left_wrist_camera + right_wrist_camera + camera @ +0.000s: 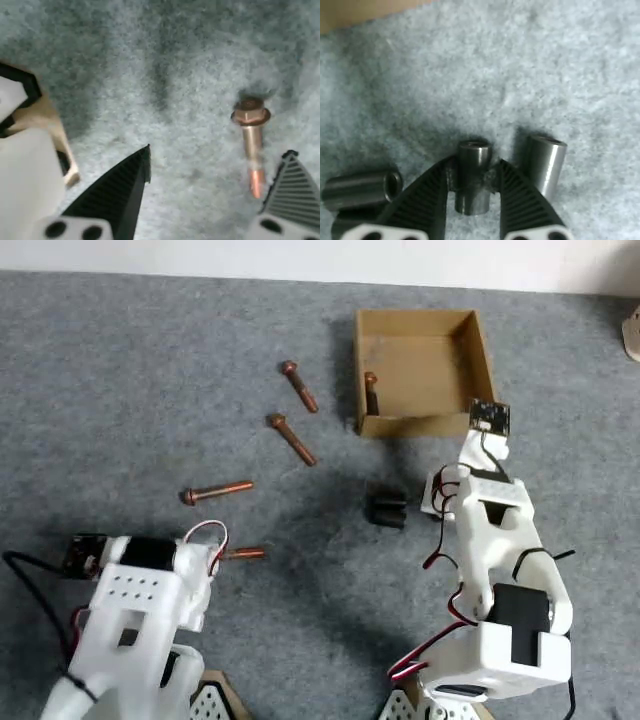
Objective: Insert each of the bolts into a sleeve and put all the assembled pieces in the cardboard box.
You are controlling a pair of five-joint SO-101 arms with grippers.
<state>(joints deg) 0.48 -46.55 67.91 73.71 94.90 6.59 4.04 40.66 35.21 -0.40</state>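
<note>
As the left end effector (217,152) hangs: jaws wide and low over the surface (130,370); the nearest bolt (251,145) lies flat between them, close to one finger, ungripped.
Right end effector (474,167): narrow, clamped on the held sleeve (472,187), which lies flat on the surface.
Other sleeves: a sleeve (546,165) lies flat just beside the held one, and a lying sleeve (362,187) is on its other side. Something dark under that last one may be a fourth; I cannot tell.
Loose bolts: three more lie flat beyond the nearest, the second bolt (218,491), third bolt (292,438) and far bolt (300,386). They are apart from each other and well apart from the sleeves.
Box (420,426): farthest off, top open. One assembled piece (371,392) rests inside by the wall on the bolts' side.
Done: by my reading, one piece boxed.
Remaining: four bolts to sleeve and box. The step in hand looks like bringing the nearest bolt and the held sleeve together.
Room: bare surface between the nearest bolt and the sleeves offers a meeting place, and there is broad open ground on the left arm's side.
Edges: the box's near wall stands between the sleeves and its inside, so pieces must go over it. The right arm's wrist sits close to the box's near corner, leaving little slack there. Most of the box floor is free.
</note>
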